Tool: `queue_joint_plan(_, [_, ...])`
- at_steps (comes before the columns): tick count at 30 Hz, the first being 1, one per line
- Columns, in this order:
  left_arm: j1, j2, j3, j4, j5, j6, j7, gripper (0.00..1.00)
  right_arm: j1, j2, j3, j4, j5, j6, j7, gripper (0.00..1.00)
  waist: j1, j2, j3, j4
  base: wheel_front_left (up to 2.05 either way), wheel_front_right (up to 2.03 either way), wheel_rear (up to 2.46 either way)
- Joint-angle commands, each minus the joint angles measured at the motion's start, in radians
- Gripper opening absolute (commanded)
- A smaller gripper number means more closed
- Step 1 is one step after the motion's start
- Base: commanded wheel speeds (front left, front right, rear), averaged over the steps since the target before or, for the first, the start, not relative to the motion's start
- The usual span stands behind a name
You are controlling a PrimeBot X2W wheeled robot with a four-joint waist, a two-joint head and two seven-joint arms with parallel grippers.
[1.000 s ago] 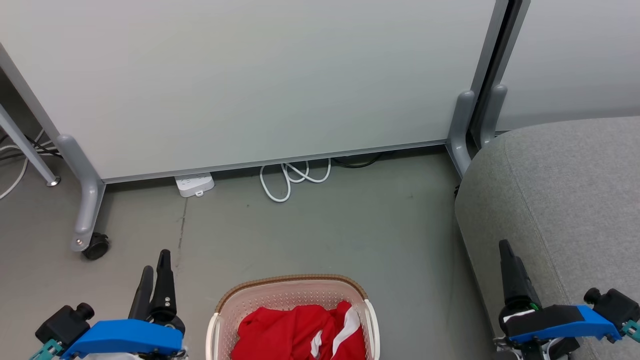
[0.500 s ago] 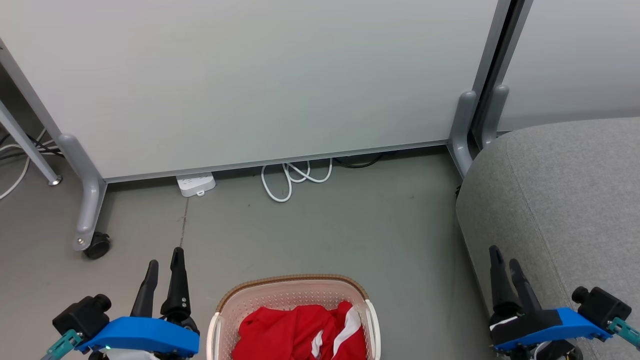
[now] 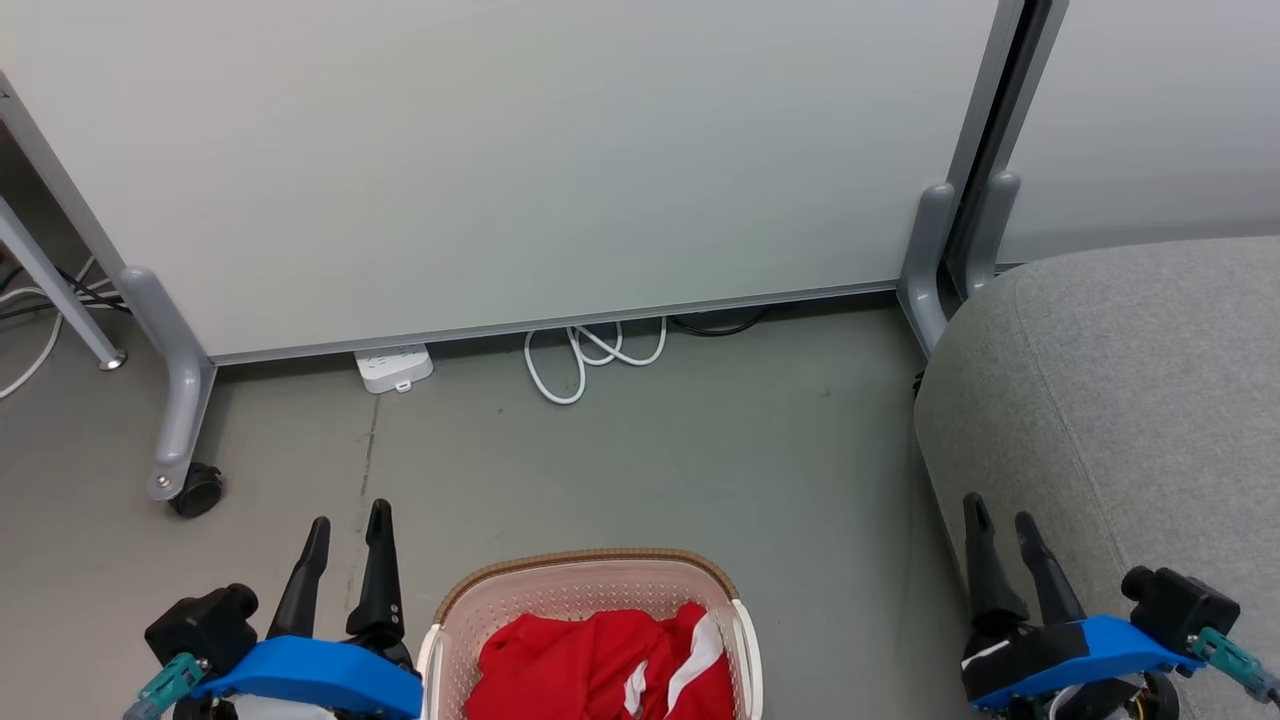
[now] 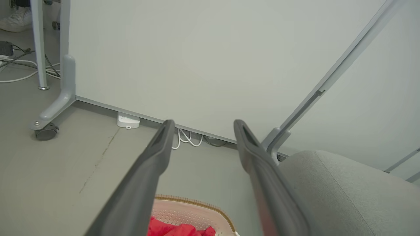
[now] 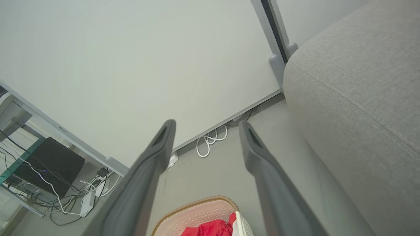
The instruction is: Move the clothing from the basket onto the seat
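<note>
Head view puts the basket [image 3: 585, 562] at the near edge of the floor [image 3: 700, 450], in the middle, and I can see the clothing [image 3: 600, 665] bunched inside it, red with white stripes. My left end effector [image 3: 350, 514] sits just left of the basket, fingers spread wide and gripping nothing. My right end effector [image 3: 996, 508] hangs at the near right, equally wide and empty, just beside the left edge of the seat [image 3: 1130, 400]. The seat takes up the right side, apart from the basket. Farther off a white partition [image 3: 500, 150] stands on grey feet, with a coiled white cable [image 3: 580, 355] and a power strip [image 3: 394, 367] on the floor at its base.
</note>
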State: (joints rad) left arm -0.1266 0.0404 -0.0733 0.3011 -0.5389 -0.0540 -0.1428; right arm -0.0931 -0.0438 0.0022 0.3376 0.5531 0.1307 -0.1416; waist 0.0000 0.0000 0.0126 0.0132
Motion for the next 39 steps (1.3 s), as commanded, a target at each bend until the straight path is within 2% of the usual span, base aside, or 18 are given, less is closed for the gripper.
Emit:
queue_joint_plan(1, [-0.025, 0.009, -0.004, -0.005, 0.024, 0.004, -0.007, 1.00, -0.021, -0.006, 0.003, -0.004, -0.027, 0.000, -0.010, 1.00, 0.0000, 0.0000, 0.000, 0.000, 0.00, 0.00, 0.00])
queue_joint_plan(39, [-0.032, 0.012, -0.051, 0.043, 0.334, 0.012, -0.094, 1.00, -0.010, -0.008, 0.026, 0.040, -0.367, 0.000, -0.095, 1.00, 0.0000, 0.0000, -0.006, 0.015, 0.00, 0.00, 0.00])
